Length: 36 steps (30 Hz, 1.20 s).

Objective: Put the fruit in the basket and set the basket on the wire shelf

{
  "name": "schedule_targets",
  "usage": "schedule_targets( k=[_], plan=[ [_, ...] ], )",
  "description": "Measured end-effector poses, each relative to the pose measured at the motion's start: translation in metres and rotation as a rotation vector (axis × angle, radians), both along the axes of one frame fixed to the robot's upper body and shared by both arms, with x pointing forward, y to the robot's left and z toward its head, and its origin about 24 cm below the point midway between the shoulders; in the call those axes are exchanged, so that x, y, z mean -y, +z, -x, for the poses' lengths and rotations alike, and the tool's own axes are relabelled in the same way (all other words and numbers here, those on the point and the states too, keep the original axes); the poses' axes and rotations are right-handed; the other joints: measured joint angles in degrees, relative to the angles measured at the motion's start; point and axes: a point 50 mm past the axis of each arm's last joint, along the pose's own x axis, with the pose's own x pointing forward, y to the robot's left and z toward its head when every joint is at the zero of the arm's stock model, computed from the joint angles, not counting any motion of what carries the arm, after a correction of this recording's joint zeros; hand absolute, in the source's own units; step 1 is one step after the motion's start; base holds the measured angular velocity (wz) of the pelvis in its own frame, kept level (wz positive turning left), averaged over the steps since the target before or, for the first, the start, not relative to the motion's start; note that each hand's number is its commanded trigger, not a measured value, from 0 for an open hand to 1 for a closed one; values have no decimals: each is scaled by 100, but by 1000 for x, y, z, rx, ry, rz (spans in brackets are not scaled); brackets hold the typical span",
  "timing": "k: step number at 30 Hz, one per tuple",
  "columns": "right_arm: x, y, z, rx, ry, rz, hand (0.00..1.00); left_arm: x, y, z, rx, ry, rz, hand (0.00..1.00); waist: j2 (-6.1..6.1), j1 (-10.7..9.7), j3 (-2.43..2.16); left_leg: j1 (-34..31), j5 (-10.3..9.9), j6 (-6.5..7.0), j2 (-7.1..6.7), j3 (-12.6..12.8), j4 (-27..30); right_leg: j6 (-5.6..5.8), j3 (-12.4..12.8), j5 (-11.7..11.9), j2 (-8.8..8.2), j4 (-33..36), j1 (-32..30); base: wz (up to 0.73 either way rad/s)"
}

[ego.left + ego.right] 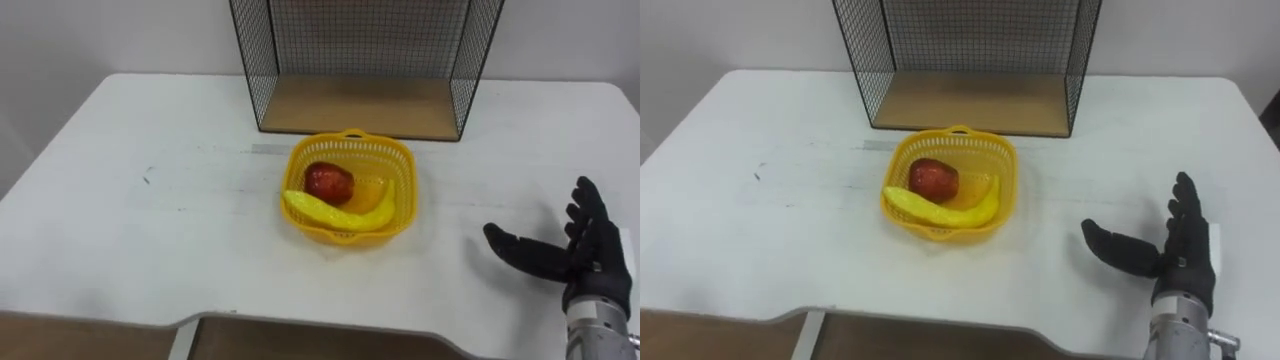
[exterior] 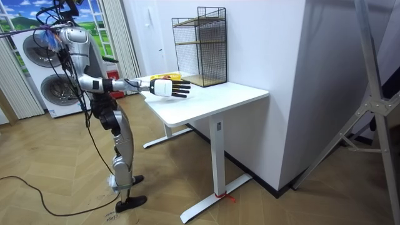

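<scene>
You have: basket [image 1: 349, 137], yellow moulded plastic; wire shelf [image 1: 360, 40], black metal mesh with matt wood floor; bench [image 1: 150, 230], smooth white matt top; apple [image 1: 328, 183], glossy.

In front of me is a white table [image 1: 150, 240]. Two things sit on it. A yellow basket [image 1: 404, 170] is in the middle. Just behind it, at the far side, stands a black wire shelf [image 1: 360, 105] with a wooden bottom.

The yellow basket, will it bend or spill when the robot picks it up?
Probably light and slightly bendy: the basket looks like thin plastic mesh. The banana lies by its front rim, so tilting might spill it.
</scene>
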Motion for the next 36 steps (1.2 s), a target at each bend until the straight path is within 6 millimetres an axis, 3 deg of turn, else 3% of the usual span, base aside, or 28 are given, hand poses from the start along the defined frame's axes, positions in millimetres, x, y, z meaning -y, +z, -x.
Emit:
schedule_targets(
  k=[5, 9, 14, 24, 33, 36],
  plan=[
    [1, -2, 3, 3, -13, -42, 0, -7, 10, 17, 44, 115, -30, 0, -184, 52, -16, 40, 11, -28, -24, -25, -38, -27, -8, -38, 23, -97, 40, 5],
    [1, -1, 2, 3, -2, -42, 0, -6, 15, 17, 111, 130, -5, 0, -285, 89, -4, 8, 9, -24, -51, -85, -35, -28, -33, -39, 7, -99, 32, 5],
    [1, 1, 1, 14, 3, -41, 0, 2, 17, 9, 178, 63, 45, 0, -231, 12, 16, 64, 5, -4, -80, -164, -38, -2, -79, -23, -9, -86, 133, 6],
    [-11, -1, -4, 15, 110, -100, 0, 42, 4, -40, 231, -376, 235, 0, -91, -159, 94, 64, 14, -18, -63, -166, -31, -4, -108, -24, -2, -69, 121, 0],
    [-26, 3, -18, 123, 152, -315, 0, 78, 5, -80, 324, -749, 352, 0, -202, -324, 171, 78, 12, -15, -63, -106, -28, -4, -22, -23, 1, -83, 117, -3],
    [-31, 5, -22, 158, 189, -378, 0, 86, 6, -86, 327, -848, 355, 0, -212, -352, 166, 56, 4, -6, -36, -6, -36, -4, 33, -23, 8, -75, 59, -11]
  ],
)
